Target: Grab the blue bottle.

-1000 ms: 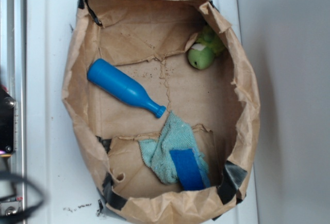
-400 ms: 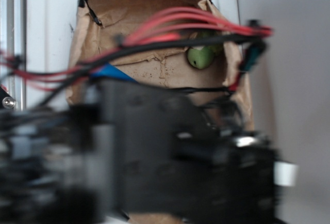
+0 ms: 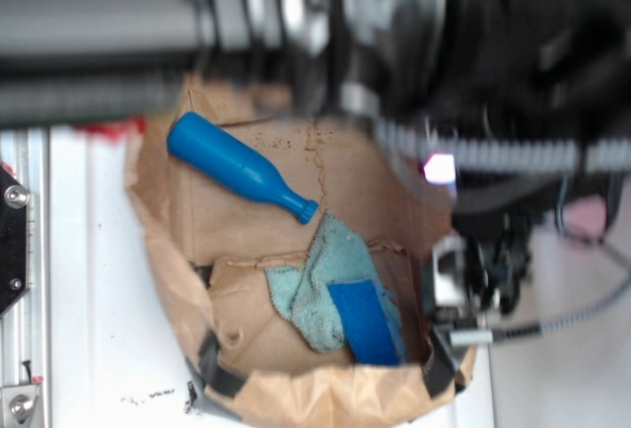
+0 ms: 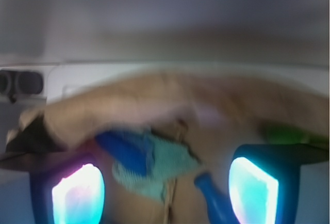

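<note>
The blue bottle (image 3: pixel 237 167) lies on its side on the floor of a brown paper bag (image 3: pixel 296 393), fat end at the upper left and neck toward the lower right. Its neck (image 4: pixel 214 195) appears in the wrist view, just inside the right finger. My gripper (image 4: pixel 165 193) is open; its lit fingertips (image 4: pixel 77 195) stand far apart above the bag and hold nothing. In the exterior view my blurred black arm (image 3: pixel 513 53) crosses the top and right, apart from the bottle.
A teal cloth (image 3: pixel 330 295) with a flat blue patch (image 3: pixel 363 321) lies by the bottle's neck. A green plush toy (image 4: pixel 283 133) shows at the bag's edge in the wrist view. The bag's crumpled walls ring everything. A metal rail (image 3: pixel 20 250) runs along the left.
The arm, absent a second ago, swept over the lower part of the exterior view and now spans the top and right. The bottle and cloth have not moved.
</note>
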Robot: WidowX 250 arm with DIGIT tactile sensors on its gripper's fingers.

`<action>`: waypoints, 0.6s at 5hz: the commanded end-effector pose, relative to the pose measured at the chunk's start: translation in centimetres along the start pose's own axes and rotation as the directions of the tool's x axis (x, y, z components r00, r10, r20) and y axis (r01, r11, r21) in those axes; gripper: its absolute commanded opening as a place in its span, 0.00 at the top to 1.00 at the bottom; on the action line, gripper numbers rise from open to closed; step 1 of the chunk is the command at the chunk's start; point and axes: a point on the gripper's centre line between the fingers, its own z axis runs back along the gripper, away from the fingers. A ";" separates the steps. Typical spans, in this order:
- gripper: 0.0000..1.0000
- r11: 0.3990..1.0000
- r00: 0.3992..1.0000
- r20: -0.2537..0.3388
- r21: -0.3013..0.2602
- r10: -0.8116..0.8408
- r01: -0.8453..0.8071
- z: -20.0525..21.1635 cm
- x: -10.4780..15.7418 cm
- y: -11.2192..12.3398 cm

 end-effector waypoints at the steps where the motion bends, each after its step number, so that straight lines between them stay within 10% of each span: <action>1: 0.00 0.988 0.985 0.075 0.036 -0.156 0.153 4.0 -3.2 -2.8; 3: 0.00 0.953 0.973 0.045 0.221 -0.224 0.209 -2.3 -3.1 0.6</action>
